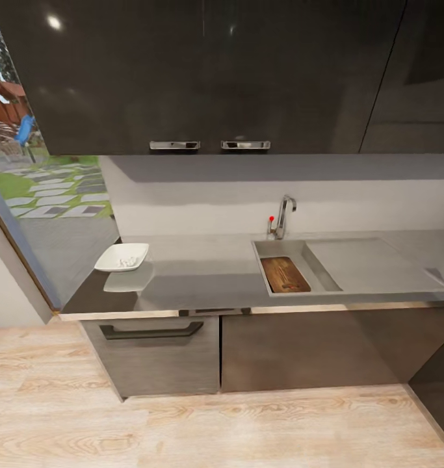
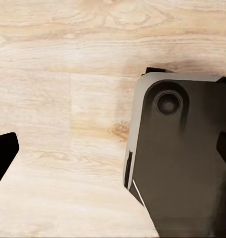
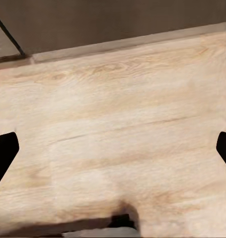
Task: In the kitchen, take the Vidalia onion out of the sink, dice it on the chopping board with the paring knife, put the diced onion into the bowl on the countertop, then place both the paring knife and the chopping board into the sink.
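So from the head cam, the chopping board (image 1: pixel 284 274) was lying in the sink (image 1: pixel 326 276) basin, at its left end below the tap (image 1: pixel 283 218), with the paring knife (image 1: pixel 288 283) seemingly on top (too small to be sure). The bowl (image 1: pixel 122 257) sat at the countertop's (image 1: pixel 208 270) far left edge with pale bits inside. Both wrist cams pointed at the wooden floor (image 3: pixel 122 129), arms hanging low since nothing looked left to grab. Left gripper (image 2: pixel 113 153) and right gripper (image 3: pixel 113 153) both had their fingertips spread wide, holding nothing.

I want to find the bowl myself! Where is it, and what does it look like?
Find the long grey countertop under the dark cupboards. Go to its end by the window, far from the sink. The bowl sits there: white, shallow and squarish, the one white thing on the counter.
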You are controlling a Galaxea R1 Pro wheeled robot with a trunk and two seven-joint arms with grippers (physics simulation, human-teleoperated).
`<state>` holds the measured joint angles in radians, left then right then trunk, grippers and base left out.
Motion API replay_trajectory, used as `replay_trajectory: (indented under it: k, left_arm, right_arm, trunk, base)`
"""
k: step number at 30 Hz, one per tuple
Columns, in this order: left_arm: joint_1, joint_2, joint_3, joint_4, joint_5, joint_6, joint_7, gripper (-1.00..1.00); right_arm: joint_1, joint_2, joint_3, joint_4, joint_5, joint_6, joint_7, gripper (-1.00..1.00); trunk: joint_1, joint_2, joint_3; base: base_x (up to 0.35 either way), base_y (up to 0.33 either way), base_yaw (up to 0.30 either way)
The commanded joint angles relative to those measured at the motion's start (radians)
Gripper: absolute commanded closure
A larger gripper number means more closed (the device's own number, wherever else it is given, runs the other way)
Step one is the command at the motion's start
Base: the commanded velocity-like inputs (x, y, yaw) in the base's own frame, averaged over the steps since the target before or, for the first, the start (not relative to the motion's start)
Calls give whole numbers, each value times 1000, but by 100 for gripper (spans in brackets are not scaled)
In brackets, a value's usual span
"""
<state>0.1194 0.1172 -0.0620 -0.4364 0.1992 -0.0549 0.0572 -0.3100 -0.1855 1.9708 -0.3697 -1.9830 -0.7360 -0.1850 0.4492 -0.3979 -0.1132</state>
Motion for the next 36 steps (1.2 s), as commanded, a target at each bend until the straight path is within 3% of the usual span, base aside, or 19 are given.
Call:
replay_trajectory:
  k: [1, 4, 5, 8, 11, 12, 14, 16, 17, 22, 30, 36]
  left_arm:
    - [0, -3, -7, 27, 9, 1, 6, -100]
    - [0, -10, -7, 79, 9, 7, 8, -100]
    - [0, -16, -7, 104, 10, 8, 10, -100]
    - [0, -23, -8, 169, 11, 10, 11, -100]
    - [0, -25, -8, 230, 13, 10, 11, -100]
    - [0, -25, -7, 249, 14, 10, 11, -100]
    - [0, -22, -1, 279, 19, 9, 13, -100]
    - [0, -20, 20, 289, 40, 9, 14, -100]
    - [0, -21, 32, 292, 53, 8, 14, -100]
    - [0, -22, 39, 294, 62, -2, 11, -100]
    - [0, -16, 35, 300, 62, -12, 10, -100]
    - [0, -16, 36, 313, 63, -12, 9, -100]
  right_arm:
    - [45, -4, 9, -3, 3, 13, -10, -100]
    - [123, -8, 9, -2, 3, 78, -10, -100]
    - [150, -9, 10, -2, 3, 147, -9, -100]
    - [173, -7, 9, -1, 2, 333, -3, -100]
    - [178, -5, 6, 2, -24, 426, -4, -100]
    - [179, -4, 5, 5, -50, 448, -4, -100]
    - [179, -5, 4, 32, -150, 504, -2, -100]
    - [179, -7, 4, 86, -253, 566, 8, -100]
    - [180, -5, 5, 104, -280, 587, 12, -100]
    - [180, 1, 4, 126, -305, 611, 7, -100]
    - [180, 11, 5, 130, -304, 604, 11, -100]
    - [181, 13, 2, 130, -301, 468, 15, -100]
  trunk:
    - [1, -2, -2]
    - [1, -2, -2]
    - [1, -2, -2]
    - [1, -2, -2]
    - [1, -2, -2]
    - [1, -2, -2]
    - [1, -2, -2]
    - [1, -2, -2]
    - [1, -2, -2]
    - [1, -2, -2]
    - [1, -2, -2]
    - [1, -2, -2]
  base:
    - [0, 0, 0]
    - [0, 0, 0]
    - [0, 0, 0]
    - [0, 0, 0]
    - [0, 0, 0]
    - [0, 0, 0]
    - [0, 0, 0]
    - [0, 0, 0]
    - [0, 0, 0]
    - [0, 0, 0]
    - [0, 0, 0]
    - [0, 0, 0]
